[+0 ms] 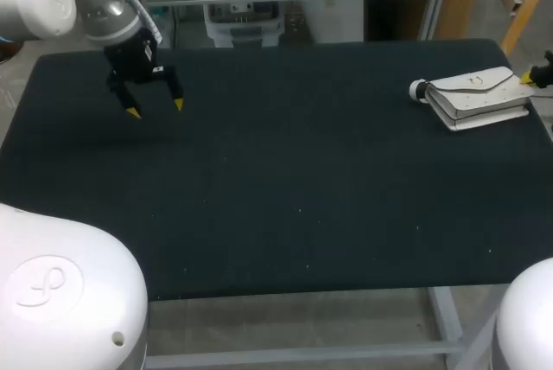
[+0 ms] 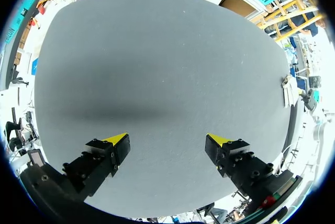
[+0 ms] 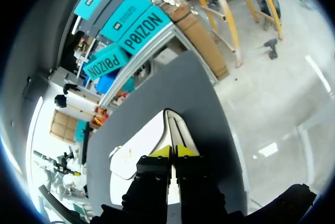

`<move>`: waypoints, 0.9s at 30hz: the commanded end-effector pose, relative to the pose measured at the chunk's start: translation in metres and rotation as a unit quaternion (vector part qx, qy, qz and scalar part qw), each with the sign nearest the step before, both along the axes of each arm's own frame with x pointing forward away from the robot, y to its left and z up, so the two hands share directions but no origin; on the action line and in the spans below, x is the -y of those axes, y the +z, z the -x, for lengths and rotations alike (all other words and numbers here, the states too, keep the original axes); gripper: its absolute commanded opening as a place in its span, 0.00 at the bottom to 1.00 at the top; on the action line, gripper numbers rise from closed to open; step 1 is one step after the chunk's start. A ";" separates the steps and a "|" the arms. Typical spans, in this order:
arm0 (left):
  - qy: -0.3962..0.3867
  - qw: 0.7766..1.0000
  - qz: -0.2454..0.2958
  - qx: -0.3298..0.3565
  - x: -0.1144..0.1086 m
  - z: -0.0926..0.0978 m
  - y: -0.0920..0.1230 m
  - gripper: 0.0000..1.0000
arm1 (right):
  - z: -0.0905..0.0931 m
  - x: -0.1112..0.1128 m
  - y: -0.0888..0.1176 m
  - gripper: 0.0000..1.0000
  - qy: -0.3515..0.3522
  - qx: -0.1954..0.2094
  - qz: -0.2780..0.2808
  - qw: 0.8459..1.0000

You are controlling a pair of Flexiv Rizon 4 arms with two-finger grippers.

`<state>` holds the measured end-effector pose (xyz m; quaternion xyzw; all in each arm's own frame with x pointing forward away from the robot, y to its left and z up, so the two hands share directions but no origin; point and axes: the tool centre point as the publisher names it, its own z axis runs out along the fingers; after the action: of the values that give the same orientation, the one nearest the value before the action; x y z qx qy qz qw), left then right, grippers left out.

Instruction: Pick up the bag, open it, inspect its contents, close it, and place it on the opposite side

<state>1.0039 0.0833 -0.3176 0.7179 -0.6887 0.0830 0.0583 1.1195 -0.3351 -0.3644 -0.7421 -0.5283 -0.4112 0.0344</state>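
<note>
Though in right gripper (image 3: 173, 150), bag (image 1: 475, 95) flat on table (image 1: 285, 188), left gripper (image 1: 155, 109) apart

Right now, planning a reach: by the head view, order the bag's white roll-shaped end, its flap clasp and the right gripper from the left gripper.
1. white roll-shaped end, left end of the bag.
2. flap clasp, mid-bag.
3. right gripper, at its right edge.

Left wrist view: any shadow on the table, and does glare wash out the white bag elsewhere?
Left wrist view: a soft dark shadow band crosses the black tabletop ahead of the open left gripper. Head view: the white envelope-style bag is bright, yet its flap seam shows. Right wrist view: the bag's layered edges are distinguishable, no hot spots.
</note>
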 end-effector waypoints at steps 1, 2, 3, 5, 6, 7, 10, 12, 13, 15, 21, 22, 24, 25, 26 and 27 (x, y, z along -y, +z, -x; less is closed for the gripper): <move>0.000 1.000 -0.002 -0.007 0.004 -0.006 -0.003 1.00 | -0.003 -0.002 -0.007 0.00 -0.017 0.003 0.001 1.000; 0.000 1.000 -0.002 -0.008 0.004 -0.007 -0.004 1.00 | -0.004 -0.003 -0.008 0.00 -0.024 0.005 0.000 1.000; 0.000 1.000 -0.003 -0.010 0.005 -0.007 -0.004 1.00 | -0.010 0.005 -0.010 0.00 -0.030 0.007 0.002 1.000; -0.001 1.000 -0.003 -0.011 0.006 -0.008 -0.004 1.00 | -0.012 0.003 -0.012 0.00 -0.036 0.010 0.001 0.999; -0.001 1.000 -0.003 -0.011 0.006 -0.008 -0.004 1.00 | -0.013 0.001 -0.013 0.00 -0.037 0.010 0.003 0.999; 0.000 1.000 -0.004 -0.012 0.006 -0.009 -0.004 1.00 | -0.015 -0.001 -0.013 0.00 -0.042 0.014 0.004 0.999; 0.001 1.000 -0.004 -0.013 0.005 -0.010 -0.003 1.00 | -0.019 -0.008 -0.013 0.00 -0.047 0.019 0.003 0.999; 0.002 1.000 -0.003 -0.013 0.004 -0.011 -0.003 1.00 | -0.019 -0.016 -0.013 0.00 -0.039 0.015 0.015 0.999; 0.002 1.000 -0.003 -0.013 0.004 -0.011 -0.002 1.00 | -0.018 -0.018 -0.014 0.00 -0.037 0.014 0.017 0.999; 0.002 1.000 -0.002 -0.011 0.003 -0.011 -0.001 1.00 | -0.016 -0.022 -0.014 0.00 -0.037 0.012 0.019 0.999; 0.000 1.000 0.001 -0.009 0.001 -0.007 0.000 1.00 | -0.009 -0.014 -0.011 0.00 -0.044 0.007 0.006 0.999; 0.000 1.000 0.001 -0.009 0.000 -0.006 0.000 1.00 | -0.007 -0.014 -0.011 0.23 -0.044 0.004 0.007 0.999; -0.001 1.000 0.003 -0.008 0.000 -0.005 0.000 1.00 | -0.005 -0.011 -0.009 0.99 -0.042 -0.007 0.003 0.999; -0.002 1.000 0.003 -0.008 0.000 -0.005 0.000 1.00 | -0.003 -0.010 -0.007 1.00 -0.042 -0.010 0.000 0.999; -0.003 1.000 0.003 -0.007 0.000 -0.004 0.000 1.00 | -0.002 -0.009 -0.006 1.00 -0.042 -0.012 0.000 0.999; -0.004 1.000 0.003 -0.006 0.000 -0.003 0.000 1.00 | 0.000 -0.008 -0.004 1.00 -0.039 -0.020 -0.004 0.999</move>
<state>1.0108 0.0824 -0.3181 0.7161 -0.6905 0.0771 0.0672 1.1227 -0.3218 -0.3763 -0.7693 -0.4937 -0.4050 0.0198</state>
